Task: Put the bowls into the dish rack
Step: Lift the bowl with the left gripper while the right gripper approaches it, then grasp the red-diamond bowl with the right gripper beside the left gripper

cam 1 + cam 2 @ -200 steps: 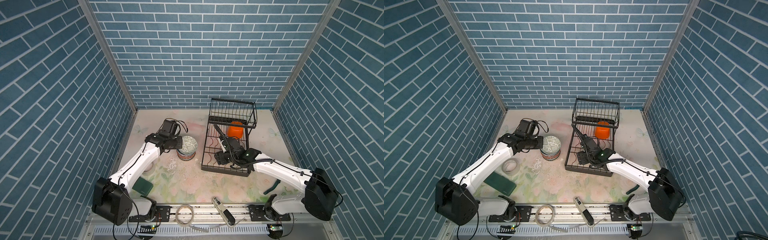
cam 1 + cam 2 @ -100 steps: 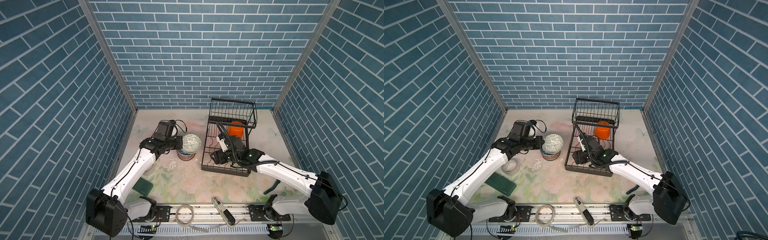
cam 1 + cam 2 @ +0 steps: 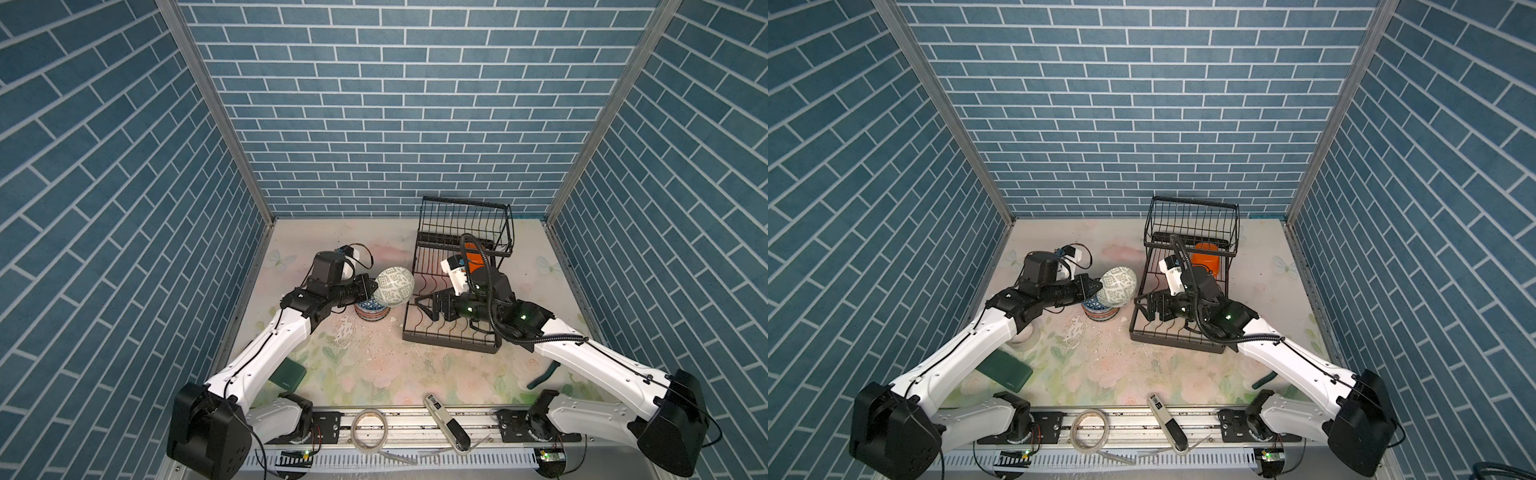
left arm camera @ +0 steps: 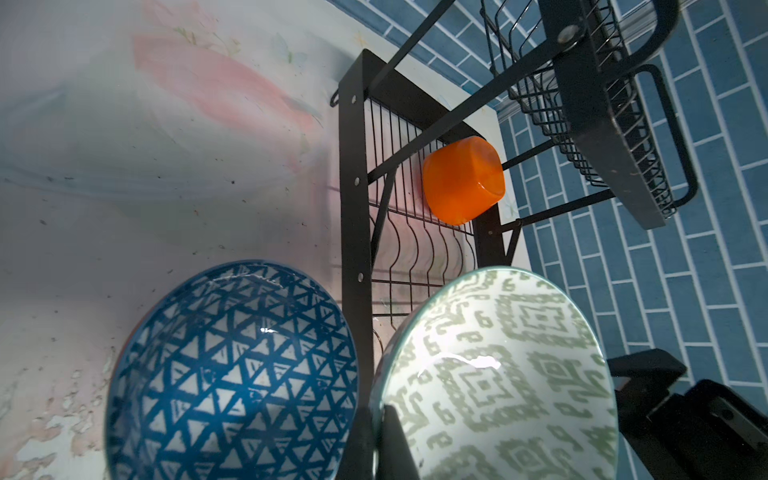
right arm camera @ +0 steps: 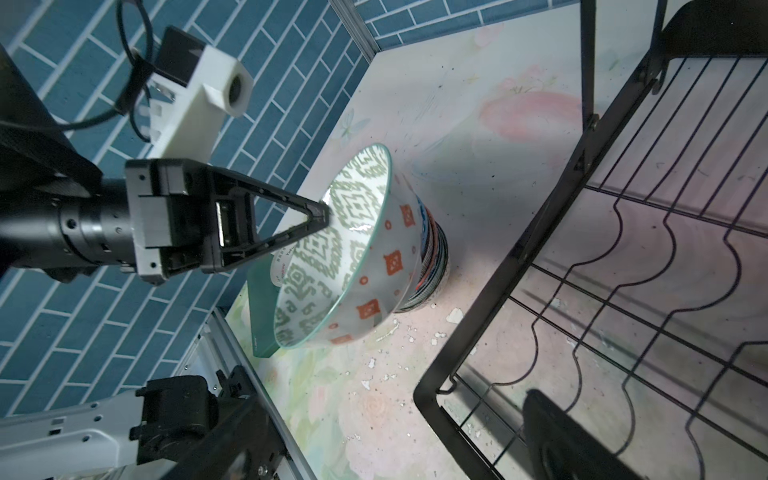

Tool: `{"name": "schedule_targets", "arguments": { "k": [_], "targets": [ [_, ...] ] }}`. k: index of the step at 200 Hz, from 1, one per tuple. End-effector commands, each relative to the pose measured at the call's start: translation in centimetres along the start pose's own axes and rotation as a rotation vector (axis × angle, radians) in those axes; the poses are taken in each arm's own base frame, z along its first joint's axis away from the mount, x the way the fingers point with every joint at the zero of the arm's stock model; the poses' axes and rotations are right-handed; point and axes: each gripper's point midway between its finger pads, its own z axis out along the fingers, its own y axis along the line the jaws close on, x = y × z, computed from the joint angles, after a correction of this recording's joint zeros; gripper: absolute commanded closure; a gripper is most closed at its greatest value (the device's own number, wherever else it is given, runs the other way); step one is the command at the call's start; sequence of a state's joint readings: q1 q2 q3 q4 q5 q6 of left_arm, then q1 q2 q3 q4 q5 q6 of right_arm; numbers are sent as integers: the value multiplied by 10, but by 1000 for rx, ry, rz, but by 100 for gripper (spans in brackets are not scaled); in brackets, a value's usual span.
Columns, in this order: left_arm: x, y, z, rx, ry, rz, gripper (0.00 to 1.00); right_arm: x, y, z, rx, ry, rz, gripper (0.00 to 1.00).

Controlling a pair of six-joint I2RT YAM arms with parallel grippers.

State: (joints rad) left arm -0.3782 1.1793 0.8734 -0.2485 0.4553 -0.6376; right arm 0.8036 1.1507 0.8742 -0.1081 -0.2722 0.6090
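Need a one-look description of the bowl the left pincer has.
Find the black wire dish rack; beside it, toward the left arm, stands a stack of bowls. Above that stack the left pincer pinches one bowl by its rim, tipped on edge. Only this one has a pale green geometric inside and a white outside with red-brown squares; the stack's top bowl is blue triangles.

Two overhead views, two wrist close-ups
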Motion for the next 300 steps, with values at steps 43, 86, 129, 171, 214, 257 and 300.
{"name": "schedule_targets", "arguments": {
  "k": [43, 86, 129, 171, 214, 257, 300],
  "targets": [
    [-25, -40, -13, 189, -103, -15, 100, -10, 21, 13, -149, -25, 94, 1],
    [-28, -51, -13, 256, -108, -41, 100, -24, 25, 15, -184, -81, 138, 1],
    [-31, -60, -16, 300, -119, -48, 100, -44, 26, 9, -218, -154, 191, 2],
    [-35, -69, -20, 346, -130, -49, 100, -54, 30, 7, -244, -164, 207, 6],
    [-35, -73, -20, 371, -124, -40, 100, -58, 38, 14, -284, -138, 208, 11],
    [-36, -74, -20, 377, -127, -38, 100, -60, 43, 17, -316, -138, 208, 14],
    [-35, -73, -17, 376, -123, -38, 100, -64, 47, 15, -337, -153, 196, 16]
  ]
}}
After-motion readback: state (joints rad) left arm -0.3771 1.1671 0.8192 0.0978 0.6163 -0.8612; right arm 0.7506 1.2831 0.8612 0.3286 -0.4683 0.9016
